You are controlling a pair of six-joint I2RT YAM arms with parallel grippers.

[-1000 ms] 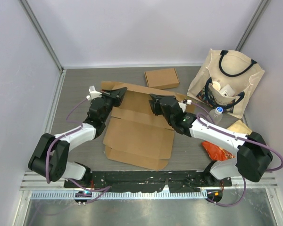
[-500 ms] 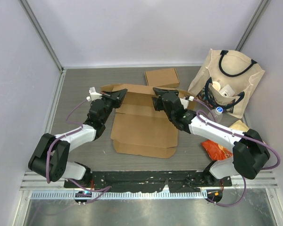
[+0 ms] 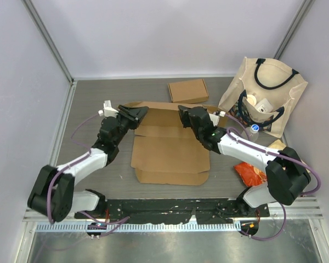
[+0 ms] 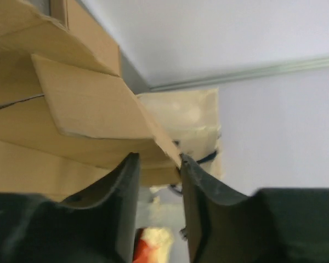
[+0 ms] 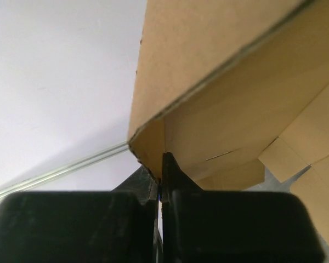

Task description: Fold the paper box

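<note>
The paper box (image 3: 170, 153) is a partly folded brown cardboard blank in the middle of the table, its far side raised high. My left gripper (image 3: 138, 113) is at the far left flap. In the left wrist view the left gripper (image 4: 158, 159) is open, and the box's flap (image 4: 88, 104) has a corner just touching one fingertip (image 4: 185, 164). My right gripper (image 3: 182, 114) is at the far right flap. In the right wrist view the right gripper (image 5: 161, 174) is shut on the raised edge of the box (image 5: 225, 82).
A small closed cardboard box (image 3: 187, 90) lies beyond the blank. A cream tote bag (image 3: 263, 96) stands at the back right, with a bottle (image 3: 254, 130) and an orange packet (image 3: 249, 174) in front of it. Grey walls close in the left, far and right sides.
The blank has slid right and away from the near edge. My left gripper has opened off the flap. My right gripper has closed on the right flap's edge.
</note>
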